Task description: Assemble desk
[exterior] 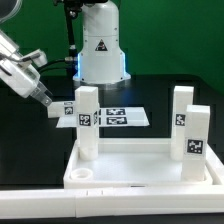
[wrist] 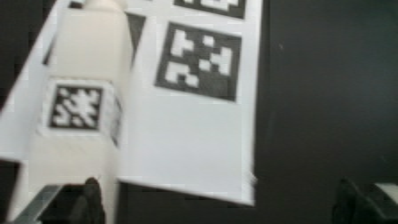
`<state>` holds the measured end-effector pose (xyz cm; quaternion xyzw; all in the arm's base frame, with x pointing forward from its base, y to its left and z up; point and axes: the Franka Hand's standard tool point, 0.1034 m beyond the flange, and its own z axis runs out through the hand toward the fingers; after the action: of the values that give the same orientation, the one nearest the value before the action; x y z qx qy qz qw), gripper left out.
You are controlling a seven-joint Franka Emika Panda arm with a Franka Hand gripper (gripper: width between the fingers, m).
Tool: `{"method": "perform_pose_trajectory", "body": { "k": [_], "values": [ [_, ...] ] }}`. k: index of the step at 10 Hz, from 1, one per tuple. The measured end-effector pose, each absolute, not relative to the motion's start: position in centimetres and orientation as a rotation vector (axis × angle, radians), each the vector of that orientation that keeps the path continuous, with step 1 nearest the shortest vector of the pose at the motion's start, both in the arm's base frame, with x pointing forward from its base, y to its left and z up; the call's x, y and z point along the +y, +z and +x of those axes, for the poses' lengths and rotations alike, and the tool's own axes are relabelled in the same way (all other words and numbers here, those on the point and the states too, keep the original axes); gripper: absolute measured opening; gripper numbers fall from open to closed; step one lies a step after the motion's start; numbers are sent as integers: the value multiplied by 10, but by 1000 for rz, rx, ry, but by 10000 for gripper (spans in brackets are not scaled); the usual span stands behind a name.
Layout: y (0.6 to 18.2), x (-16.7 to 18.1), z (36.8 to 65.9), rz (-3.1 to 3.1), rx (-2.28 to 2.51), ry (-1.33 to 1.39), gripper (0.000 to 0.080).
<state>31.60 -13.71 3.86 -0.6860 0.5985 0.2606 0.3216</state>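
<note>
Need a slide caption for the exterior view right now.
Open gripper near a lying leg; three legs stand on the desk top.

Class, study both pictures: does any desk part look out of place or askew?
Yes. One leg lies on its side, slanting across the marker board's edge, while the three other legs stand upright on the desk top.

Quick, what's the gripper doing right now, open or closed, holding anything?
Gripper: open, fingers spread wide, holding nothing; it hovers over a desk leg lying partly on the marker board.
</note>
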Motion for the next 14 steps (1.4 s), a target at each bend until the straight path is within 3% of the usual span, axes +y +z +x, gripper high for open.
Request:
{"method": "perform_pose_trajectory", "body": {
  "k": [2, 4, 12, 14],
  "values": [
    [28, -145, 292, -1654, 1580, 778, 649],
    [18, -149, 288, -1648, 1598, 795, 649],
    [5, -122, 296, -1706, 1583, 844, 649],
    [5, -122, 296, -1707, 1582, 844, 387]
  ]
}}
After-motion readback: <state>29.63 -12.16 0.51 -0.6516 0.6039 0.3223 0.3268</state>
